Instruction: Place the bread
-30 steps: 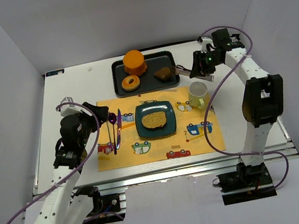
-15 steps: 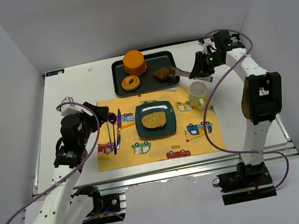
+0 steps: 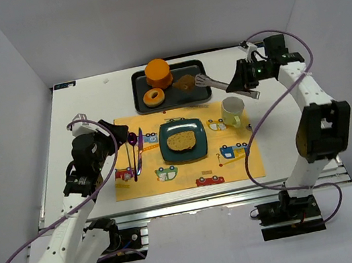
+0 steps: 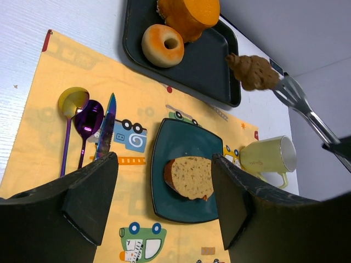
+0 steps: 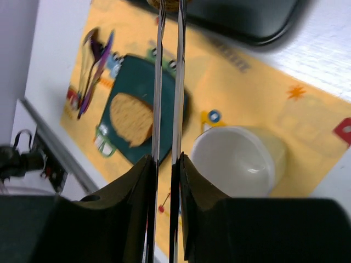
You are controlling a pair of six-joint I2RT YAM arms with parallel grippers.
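Carry step: right tool (image 5: 164,170) pinching tongs (image 3: 215,83), clamped on brown bread piece (image 4: 252,71) above tray (image 3: 198,66), desk's far edge. Left tool (image 4: 164,197) spread, idle. Next: swing over plate (image 3: 166,153), beside bread slice (image 3: 181,141); release gently.

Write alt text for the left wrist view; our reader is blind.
A bread slice lies on a teal plate on a yellow placemat, cutlery to its left, a pale mug to its right. Beyond, tongs hold a brown pastry over a black tray.

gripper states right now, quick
Left gripper: open, empty.
Right gripper: closed on the tongs, which pinch a brown pastry.
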